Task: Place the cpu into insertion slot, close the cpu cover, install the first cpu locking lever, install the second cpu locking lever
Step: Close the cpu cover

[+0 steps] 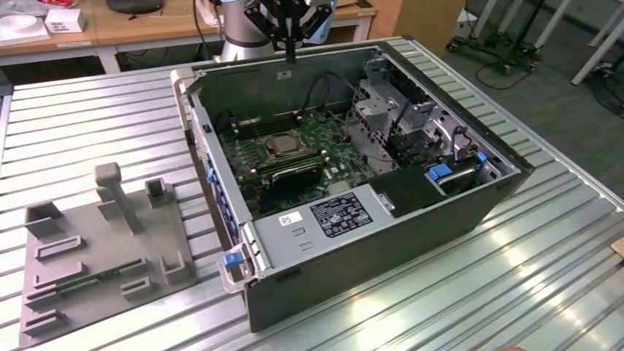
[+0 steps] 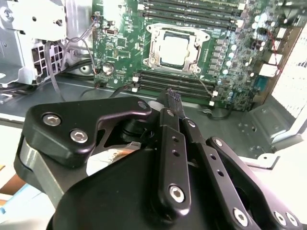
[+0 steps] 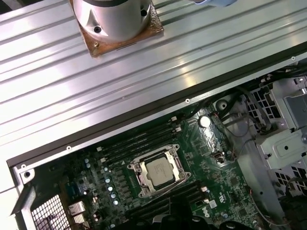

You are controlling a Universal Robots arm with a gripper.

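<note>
**Cpu point(image 2: 175, 47) seated in insertion slot point(image 3: 137, 173), claw point(image 2: 172, 96) pinched narrow above**

The pale square cpu lies flat in the insertion slot on the green circuit board point(image 2: 120, 45), seen in both wrist views and, smaller, in the exterior view. The silvery cpu cover point(image 2: 153, 50) lies flat around the chip, its cut-out centre showing the chip's face. Whether the locking levers are latched cannot be told. The claw hangs well above the board with its 2 fingers pressed together and nothing between them. In the exterior view it stands over the far wall of the open computer case point(image 1: 390, 241). Long black memory slots point(image 2: 172, 82) lie between the claw's tip and the socket in the second wrist view. The case rests on a ribbed metal worktop point(image 1: 546, 278), with a grey fixture plate point(image 1: 98, 256) to the exterior view's left.
</note>
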